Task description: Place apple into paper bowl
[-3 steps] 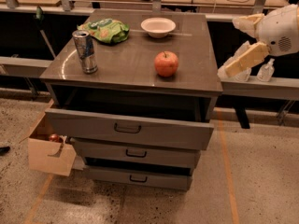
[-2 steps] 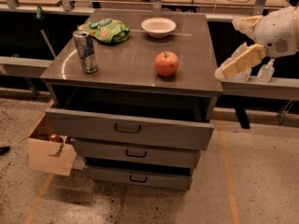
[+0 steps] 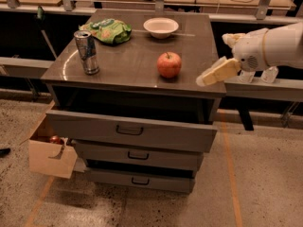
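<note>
The red-orange apple (image 3: 169, 64) stands upright on the grey cabinet top (image 3: 128, 63), right of centre near the front. The white paper bowl (image 3: 161, 27) sits empty at the back of the top, behind the apple and apart from it. My gripper (image 3: 212, 59) hangs at the cabinet's right edge, just right of the apple and not touching it. Its two cream fingers (image 3: 218, 72) are spread apart and hold nothing.
A silver drink can (image 3: 86, 52) stands at the front left of the top. A green snack bag (image 3: 107, 30) lies at the back left. The top drawer (image 3: 132, 129) is pulled out. A cardboard box (image 3: 49, 154) with a small dark red fruit (image 3: 57, 140) sits on the floor at left.
My gripper has moved left and a little lower, closer to the apple. The apple, bowl, can and bag have not moved.
</note>
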